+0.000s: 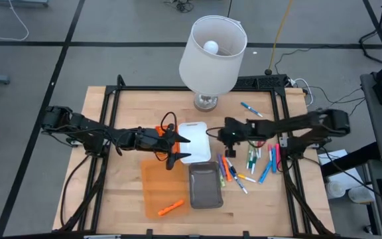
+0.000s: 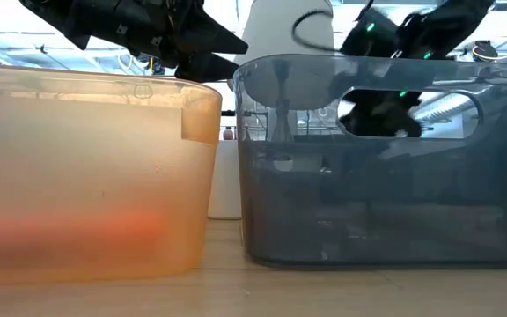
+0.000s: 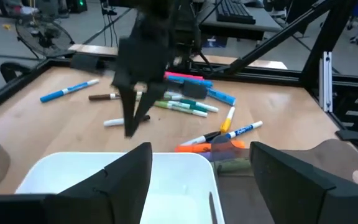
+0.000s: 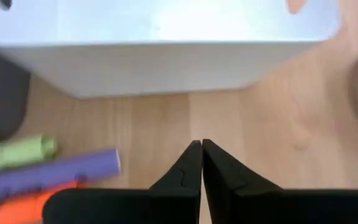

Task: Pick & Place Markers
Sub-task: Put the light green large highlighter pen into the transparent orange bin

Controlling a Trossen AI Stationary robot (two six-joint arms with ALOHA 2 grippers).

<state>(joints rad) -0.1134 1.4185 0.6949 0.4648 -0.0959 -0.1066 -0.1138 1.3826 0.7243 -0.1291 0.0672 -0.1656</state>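
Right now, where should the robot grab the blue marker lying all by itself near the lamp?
Probably around the middle of the blue marker, coming straight down from above, with the fingers set across its thin body. It lies flat and slanted on the table, apart from the lamp and the other markers, with bare wood along both long sides.

Pale wooden table, translucent plastic orange tray, smoky grey tray.

Open wood at frame lower left. Center blocked by white tray, grey tray, orange tray; lamp upper center; markers clutter the right.
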